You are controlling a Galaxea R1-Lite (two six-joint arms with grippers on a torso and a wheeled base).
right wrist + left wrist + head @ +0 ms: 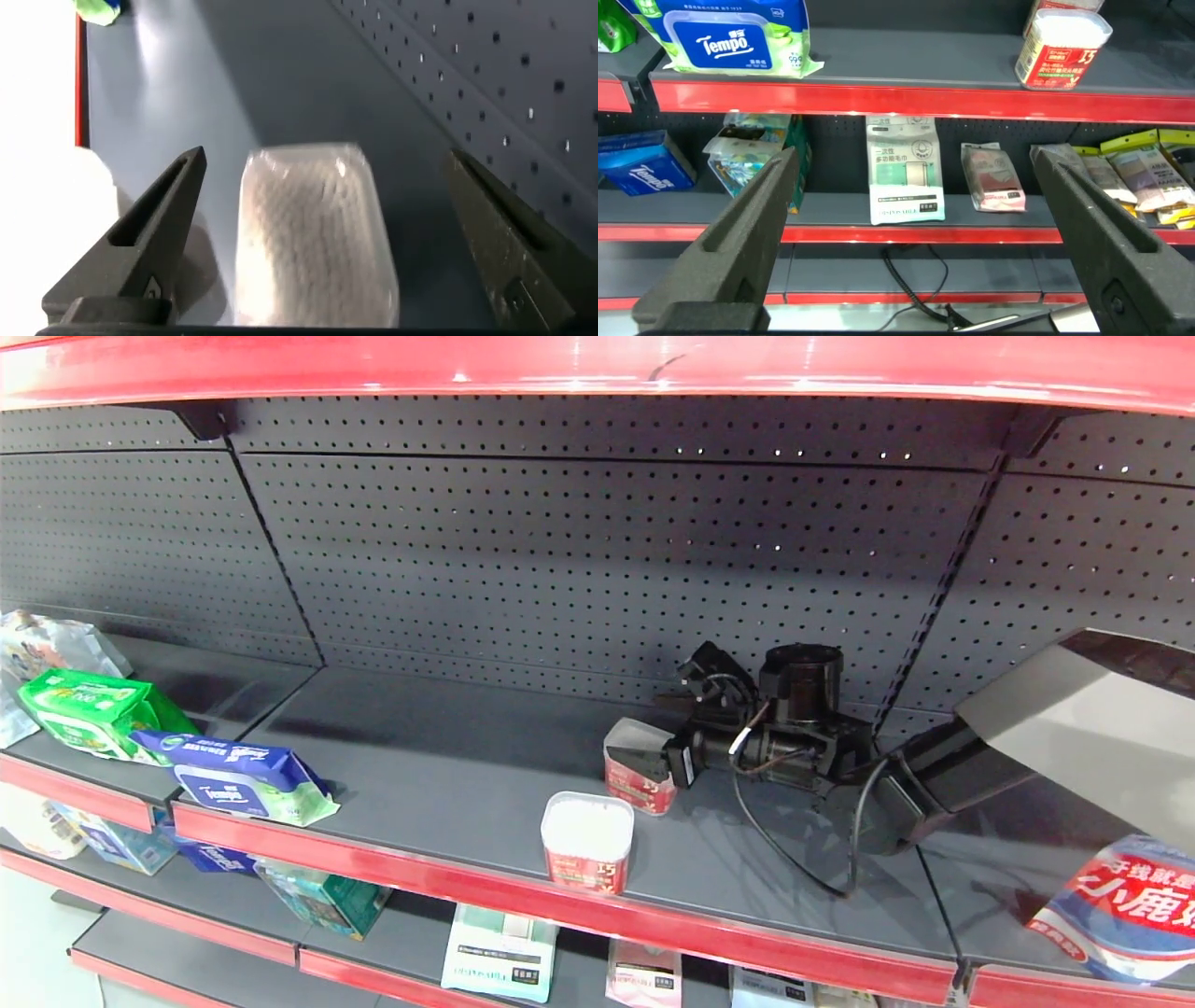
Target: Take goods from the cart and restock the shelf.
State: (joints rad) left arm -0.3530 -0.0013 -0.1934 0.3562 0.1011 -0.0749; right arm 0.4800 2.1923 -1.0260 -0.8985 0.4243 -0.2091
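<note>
Straddling the tub [313, 243], your right gripper [324, 159] gapes wide, gripping nothing. The tub looks light, rigid and slick-wrapped, so pinch its flat sides midway.

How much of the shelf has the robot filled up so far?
Only a little, it seems. Done: one white tub stands at the front edge of the shelf. In hand: the right gripper sits open around a second tub behind it, not gripping it. The left gripper is open and empty. Left: most of this shelf is bare, so plenty more goods probably need to go up.
</note>
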